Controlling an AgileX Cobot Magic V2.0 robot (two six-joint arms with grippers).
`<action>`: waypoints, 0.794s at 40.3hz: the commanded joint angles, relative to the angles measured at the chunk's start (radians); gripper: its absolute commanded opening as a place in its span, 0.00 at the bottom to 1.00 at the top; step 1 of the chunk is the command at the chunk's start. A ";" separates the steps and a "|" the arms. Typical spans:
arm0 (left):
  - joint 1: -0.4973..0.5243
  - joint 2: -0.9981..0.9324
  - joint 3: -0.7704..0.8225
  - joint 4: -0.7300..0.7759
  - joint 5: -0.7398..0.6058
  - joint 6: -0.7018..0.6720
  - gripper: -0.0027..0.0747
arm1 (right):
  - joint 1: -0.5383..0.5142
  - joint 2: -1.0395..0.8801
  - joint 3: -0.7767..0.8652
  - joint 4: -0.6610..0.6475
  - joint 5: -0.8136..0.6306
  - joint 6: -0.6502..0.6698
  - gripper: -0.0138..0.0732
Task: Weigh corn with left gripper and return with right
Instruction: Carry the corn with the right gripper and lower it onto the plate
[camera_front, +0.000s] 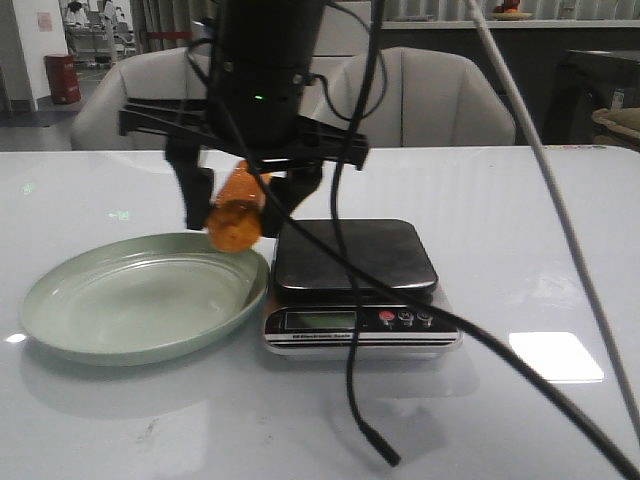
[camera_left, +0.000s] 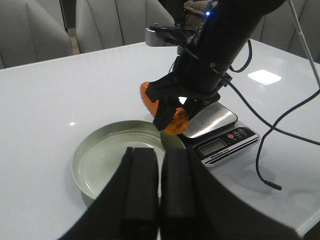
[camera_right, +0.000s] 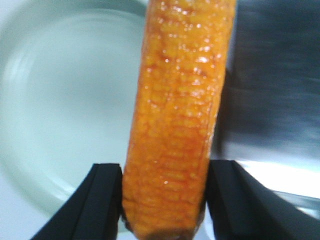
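Observation:
The orange-yellow corn (camera_front: 232, 226) hangs in the air, tilted, above the gap between the green plate (camera_front: 120, 305) and the scale (camera_front: 355, 252). My right gripper (camera_front: 243, 207) is shut on it from above. In the right wrist view the corn (camera_right: 180, 115) fills the space between the two black fingers (camera_right: 102, 200), with the plate (camera_right: 60, 100) on one side below and the scale's steel pan (camera_right: 280, 75) on the other. My left gripper (camera_left: 161, 156) is shut and empty, held high and well back from the plate, apart from the corn (camera_left: 174, 120).
The scale's display and buttons (camera_front: 355, 320) face the table's front edge. A black cable (camera_front: 352, 380) hangs from the right arm across the scale and ends low over the table. Grey chairs (camera_front: 440, 95) stand behind the table.

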 joint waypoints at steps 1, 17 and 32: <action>-0.006 0.009 -0.028 0.002 -0.075 -0.003 0.18 | 0.038 -0.046 -0.036 0.004 -0.100 -0.014 0.46; -0.006 0.009 -0.028 0.002 -0.075 -0.003 0.18 | 0.079 0.072 -0.042 0.083 -0.152 -0.017 0.68; -0.006 0.009 -0.028 0.002 -0.075 -0.003 0.18 | 0.070 0.027 -0.086 0.092 -0.111 -0.104 0.81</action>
